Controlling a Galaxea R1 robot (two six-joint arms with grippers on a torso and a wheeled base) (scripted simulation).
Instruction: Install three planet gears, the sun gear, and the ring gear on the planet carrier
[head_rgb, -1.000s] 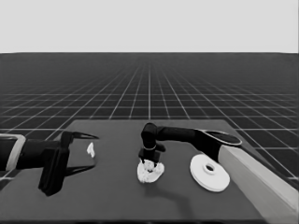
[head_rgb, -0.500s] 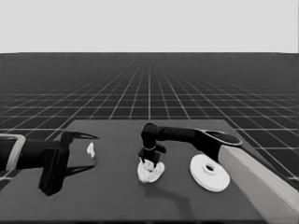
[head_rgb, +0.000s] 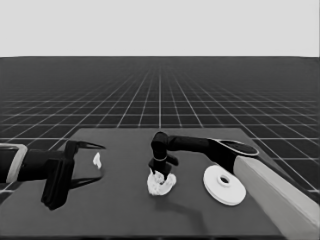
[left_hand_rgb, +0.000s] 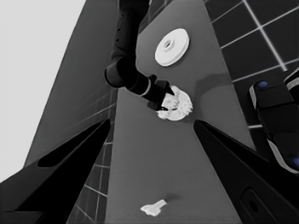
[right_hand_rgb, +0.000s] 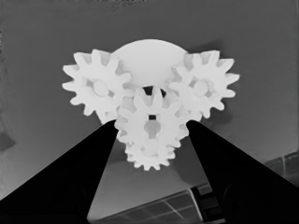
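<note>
Nothing had shifted: right hand (head_rgb: 159, 175) stayed over the smaller round part (right_hand_rgb: 147, 58), fingers straddling the sun gear (right_hand_rgb: 150, 122); grip unclear.

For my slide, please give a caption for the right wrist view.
Right gripper above four gears grouped on the smaller round part.

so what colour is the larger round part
White, with a dark centre hole; the larger round part shows best in the head view.

Two arms, black toward each gripper, pale grey behind; long pointed black fingers (head_rgb: 89, 146).
</note>
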